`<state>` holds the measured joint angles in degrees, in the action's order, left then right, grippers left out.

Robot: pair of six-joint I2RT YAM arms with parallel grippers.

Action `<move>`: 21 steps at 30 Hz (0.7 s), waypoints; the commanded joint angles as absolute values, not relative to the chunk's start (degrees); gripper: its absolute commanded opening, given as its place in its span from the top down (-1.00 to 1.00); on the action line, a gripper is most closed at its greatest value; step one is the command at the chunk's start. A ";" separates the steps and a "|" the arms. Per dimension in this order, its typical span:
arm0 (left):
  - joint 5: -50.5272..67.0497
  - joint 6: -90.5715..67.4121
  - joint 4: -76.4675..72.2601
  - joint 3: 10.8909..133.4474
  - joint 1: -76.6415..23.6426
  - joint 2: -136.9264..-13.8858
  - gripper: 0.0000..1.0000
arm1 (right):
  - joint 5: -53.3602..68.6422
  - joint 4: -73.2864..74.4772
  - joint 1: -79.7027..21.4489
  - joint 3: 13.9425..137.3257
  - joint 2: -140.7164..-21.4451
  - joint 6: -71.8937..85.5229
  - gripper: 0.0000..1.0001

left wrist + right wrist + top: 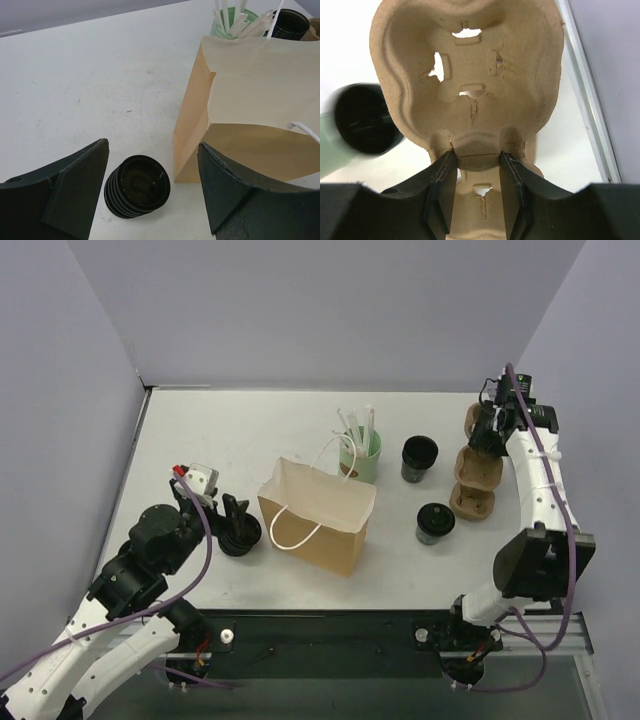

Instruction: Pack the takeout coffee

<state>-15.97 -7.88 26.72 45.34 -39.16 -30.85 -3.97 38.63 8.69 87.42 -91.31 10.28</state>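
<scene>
right gripper (477, 162) pinching moulded pulp carrier's narrow middle | left gripper (152, 150) wide over ribbed black lid stack (137, 186)

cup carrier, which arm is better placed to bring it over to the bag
Right. Its gripper pinches the middle bridge of the cup carrier. The left gripper hangs open over the lid stack, on the other side of the paper bag.

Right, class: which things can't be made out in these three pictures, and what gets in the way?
- Inside of the paper bag: top view, its own walls hide the bottom.
- Contents of the takeout coffee: top view, capped, so nothing inside shows.
- Black cup: right wrist view, blurred and partly behind the cup carrier.
- Count of the lid stack: left wrist view, rings too fine.
</scene>
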 commanded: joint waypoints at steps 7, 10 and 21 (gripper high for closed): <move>-8.61 -12.91 31.98 59.58 -38.76 -39.97 -0.55 | 10.87 39.83 -16.13 98.70 -72.34 6.68 0.44; -9.58 -13.27 36.12 65.29 -38.67 -45.08 -0.51 | 16.86 33.68 -22.29 97.21 -69.53 8.35 0.49; -6.59 -15.91 34.46 65.66 -38.50 -51.50 -0.30 | 21.44 24.70 -39.64 95.45 -71.88 -1.49 0.52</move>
<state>-8.19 -14.00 36.23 66.02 -38.87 -51.70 18.39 29.02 -36.62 95.88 -69.45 3.38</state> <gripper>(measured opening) 0.667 0.358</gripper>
